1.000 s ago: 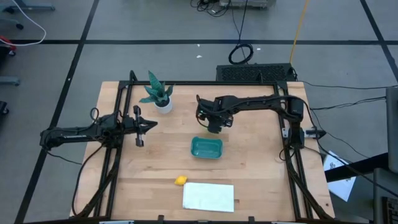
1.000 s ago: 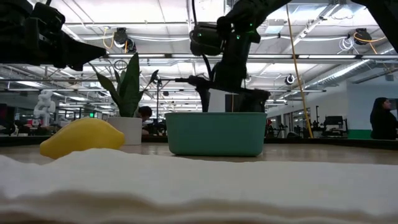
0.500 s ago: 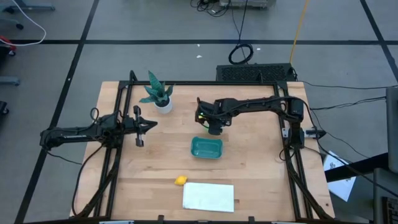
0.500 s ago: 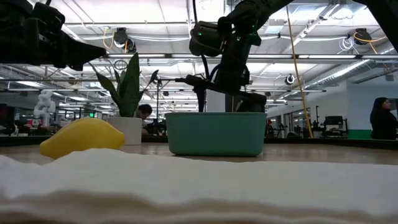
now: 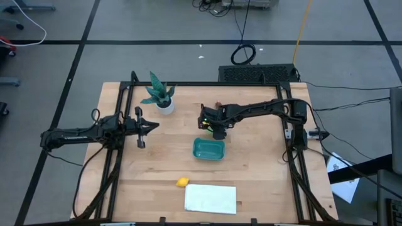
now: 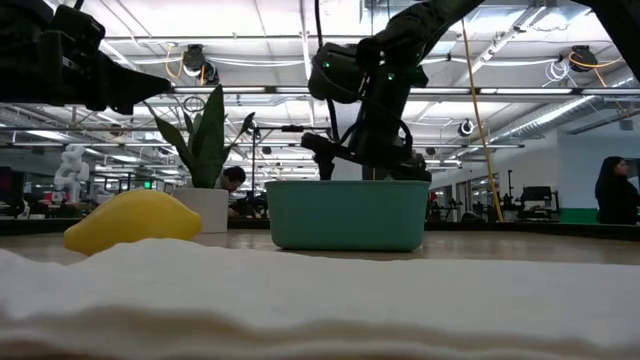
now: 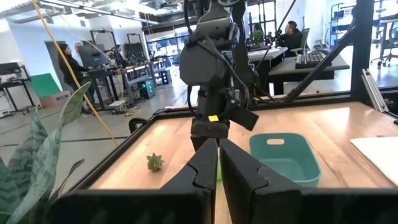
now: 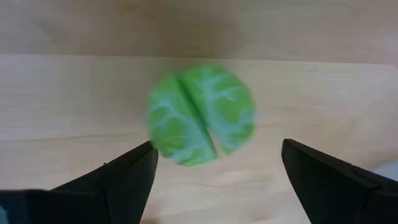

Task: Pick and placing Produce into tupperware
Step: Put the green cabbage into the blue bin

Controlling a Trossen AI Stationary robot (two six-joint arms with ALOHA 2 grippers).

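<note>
A light green ball (image 8: 200,115) lies on the wooden table just beyond the far side of the teal tupperware (image 5: 208,149). My right gripper (image 8: 217,149) hangs over the ball, slanting down. It is open, one finger on either side of the ball, and touches nothing. A yellow lemon-like piece (image 5: 182,182) rests on the table toward the near edge. A tiny dark red piece (image 5: 217,105) with a green top (image 7: 154,163) sits farther back. My left gripper (image 7: 217,163) waits at the table's left, level, shut and empty.
A potted green plant (image 5: 160,95) stands at the far left. A flat white sheet (image 5: 210,198) lies by the near edge, next to the lemon-like piece. Black frame rails (image 5: 119,144) run along the table's sides. People show in the room behind the table (image 6: 612,190).
My right gripper has come down toward the green ball behind the tupperware and has rolled about its wrist, its fingers staying open. The left arm and the produce have kept still.
</note>
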